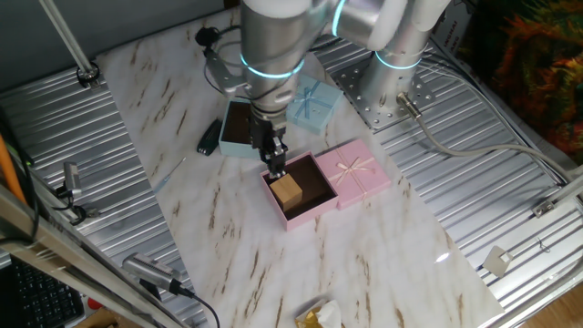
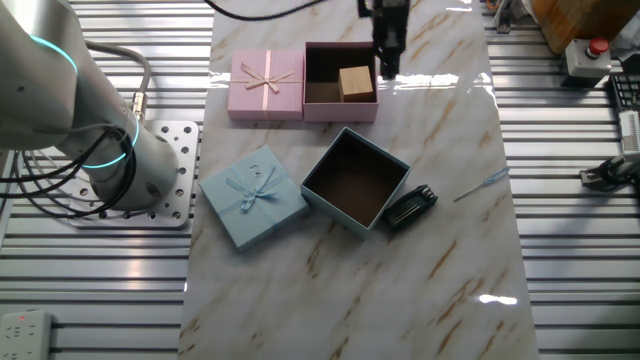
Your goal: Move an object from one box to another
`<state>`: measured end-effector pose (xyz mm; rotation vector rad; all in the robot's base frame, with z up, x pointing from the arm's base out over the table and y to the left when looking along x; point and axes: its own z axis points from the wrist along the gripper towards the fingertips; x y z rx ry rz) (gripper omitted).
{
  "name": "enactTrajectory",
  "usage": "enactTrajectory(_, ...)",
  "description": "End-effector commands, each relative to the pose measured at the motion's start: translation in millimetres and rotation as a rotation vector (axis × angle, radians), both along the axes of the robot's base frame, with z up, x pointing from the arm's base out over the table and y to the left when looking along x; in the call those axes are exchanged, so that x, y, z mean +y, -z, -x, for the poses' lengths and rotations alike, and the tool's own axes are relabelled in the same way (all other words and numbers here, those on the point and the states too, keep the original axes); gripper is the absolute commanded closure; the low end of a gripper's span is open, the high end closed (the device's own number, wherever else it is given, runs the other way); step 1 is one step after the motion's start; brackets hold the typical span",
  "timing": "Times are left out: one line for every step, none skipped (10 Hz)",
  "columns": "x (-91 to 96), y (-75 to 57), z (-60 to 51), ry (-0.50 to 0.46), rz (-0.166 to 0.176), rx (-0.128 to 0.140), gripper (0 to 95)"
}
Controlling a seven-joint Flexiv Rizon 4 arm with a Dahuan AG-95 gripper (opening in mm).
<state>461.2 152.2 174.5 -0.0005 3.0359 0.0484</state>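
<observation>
The object, a small tan cube (image 1: 287, 189) (image 2: 356, 82), sits inside the pink box tray (image 1: 316, 205) (image 2: 340, 108) with the dark interior. My gripper (image 1: 275, 164) (image 2: 388, 62) hangs just above that tray, beside the cube and apart from it, holding nothing. Its dark fingers look close together in both views, and I cannot make out the gap. The light blue box tray (image 1: 234, 148) (image 2: 330, 200) stands with nothing in it; in one fixed view the arm partly hides it.
The pink lid (image 1: 360, 173) (image 2: 266, 84) with its bow lies against the pink tray. The light blue lid (image 1: 314, 102) (image 2: 253, 196) lies beside the blue tray. A flat black item (image 1: 209, 138) (image 2: 410, 207) lies at the blue tray's other side. The arm's base (image 2: 150, 180) stands at the marble board's edge.
</observation>
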Motion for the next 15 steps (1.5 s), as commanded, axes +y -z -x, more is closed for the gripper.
enactTrajectory(7.8,7.7,6.6,0.006,-0.006,-0.004,19.0)
enactTrajectory(7.5,10.5,9.4,0.004,-0.008,-0.005,19.0)
enactTrajectory(6.2,16.7,15.5,-0.001,-0.008,-0.007,19.0)
enactTrajectory(5.1,21.7,20.5,-0.014,-0.008,-0.007,19.0)
enactTrajectory(6.4,25.5,25.1,-0.028,-0.009,-0.005,19.0)
enactTrajectory(7.8,26.8,26.4,-0.030,-0.009,-0.004,19.0)
enactTrajectory(7.7,30.8,30.4,-0.040,-0.005,-0.003,0.0)
enactTrajectory(7.5,33.4,33.2,-0.040,-0.003,-0.003,0.0)
enactTrajectory(7.7,37.6,36.7,-0.034,-0.003,-0.003,0.0)
enactTrajectory(8.0,42.0,38.9,-0.034,-0.001,-0.002,0.0)
enactTrajectory(8.4,45.7,39.4,-0.033,-0.002,-0.003,0.0)
enactTrajectory(10.9,52.2,40.2,-0.029,0.002,-0.003,0.0)
enactTrajectory(11.5,56.6,40.0,-0.029,0.001,-0.002,0.0)
enactTrajectory(11.3,61.9,39.3,-0.029,0.001,-0.001,0.0)
enactTrajectory(11.0,67.7,38.6,-0.028,-0.003,-0.001,0.0)
